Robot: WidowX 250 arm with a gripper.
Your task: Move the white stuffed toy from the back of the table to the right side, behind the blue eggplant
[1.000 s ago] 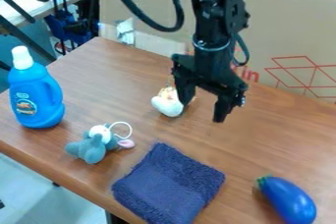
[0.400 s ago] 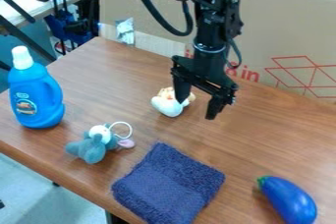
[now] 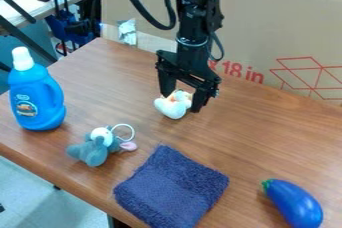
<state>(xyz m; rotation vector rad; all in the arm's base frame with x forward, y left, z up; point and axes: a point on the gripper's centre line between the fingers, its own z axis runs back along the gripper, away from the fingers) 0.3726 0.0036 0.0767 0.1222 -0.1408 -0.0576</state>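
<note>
Claw: open, one finger at either side of the small white toy, which rests on the table. Blue bottle: front label. Cardboard behind: red lettering, red line drawing.

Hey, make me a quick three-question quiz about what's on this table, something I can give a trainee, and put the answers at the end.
1. Fill in the blank: the cap on the blue bottle is ____ in color.

2. True or false: the dark blue towel lies between the gray stuffed toy and the blue eggplant.

3. Multiple choice: which thing is nearest the gripper?
A) The towel
B) The small white toy
C) The eggplant

Key: 1. white; 2. true; 3. B
</note>
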